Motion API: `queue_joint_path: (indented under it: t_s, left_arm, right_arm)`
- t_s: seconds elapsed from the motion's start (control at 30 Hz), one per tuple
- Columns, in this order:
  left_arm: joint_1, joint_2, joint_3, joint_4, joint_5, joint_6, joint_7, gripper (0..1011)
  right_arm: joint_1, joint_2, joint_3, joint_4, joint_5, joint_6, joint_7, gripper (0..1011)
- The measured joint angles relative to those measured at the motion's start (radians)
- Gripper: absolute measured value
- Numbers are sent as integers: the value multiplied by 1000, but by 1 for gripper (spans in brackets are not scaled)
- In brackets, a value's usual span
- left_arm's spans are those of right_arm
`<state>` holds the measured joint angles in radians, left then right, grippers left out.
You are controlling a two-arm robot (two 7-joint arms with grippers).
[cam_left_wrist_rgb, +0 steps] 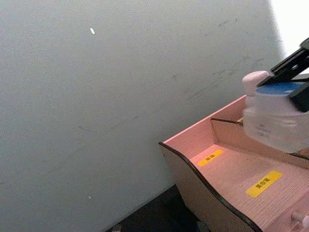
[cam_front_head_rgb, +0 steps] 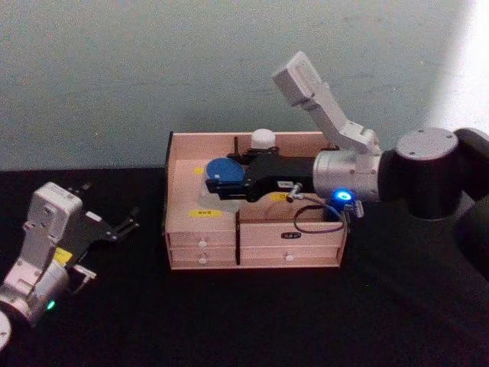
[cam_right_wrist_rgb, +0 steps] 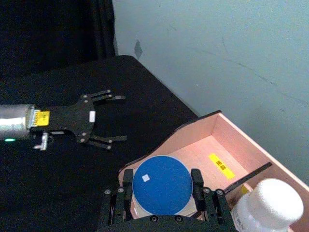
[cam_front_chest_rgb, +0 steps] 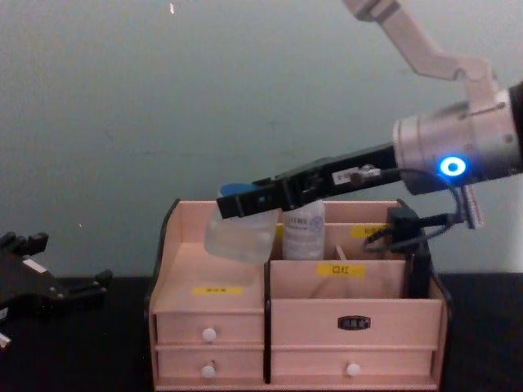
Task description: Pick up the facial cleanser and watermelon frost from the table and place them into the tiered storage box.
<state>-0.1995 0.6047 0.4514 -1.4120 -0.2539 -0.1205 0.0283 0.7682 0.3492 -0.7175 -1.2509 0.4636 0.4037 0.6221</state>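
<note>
My right gripper [cam_front_head_rgb: 218, 183] is shut on a clear jar with a round blue lid [cam_front_head_rgb: 222, 170]. It holds the jar tilted, just above the left compartment of the tiered storage box [cam_front_head_rgb: 306, 252]. From the chest view the jar [cam_front_chest_rgb: 239, 233] hangs at the level of the box's rim [cam_front_chest_rgb: 351, 310]. A white-capped bottle [cam_front_head_rgb: 263, 140] stands upright in a rear compartment. I cannot tell which of the two is the facial cleanser and which the watermelon frost. My left gripper [cam_front_head_rgb: 126, 224] rests open and empty over the table, left of the box.
The box stands on a black table [cam_front_head_rgb: 229, 321] against a pale wall [cam_front_head_rgb: 114, 76]. Its front has small drawers with white knobs [cam_front_chest_rgb: 210, 334]. Yellow labels [cam_left_wrist_rgb: 262, 183] mark the compartments. A black cable [cam_front_chest_rgb: 392, 233] hangs from my right wrist over the box's right side.
</note>
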Motion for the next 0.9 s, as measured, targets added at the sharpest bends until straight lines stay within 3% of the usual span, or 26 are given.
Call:
queue_joint_path:
  t_s: [0.33, 0.9]
  left_arm:
    - [0, 0, 0, 0, 0, 0, 0, 1001]
    - [0, 0, 0, 0, 0, 0, 0, 1001]
  right_arm:
    - [60, -74, -26, 143, -38, -30, 4, 715]
    - [115, -172, -28, 326, -77, -86, 35, 715]
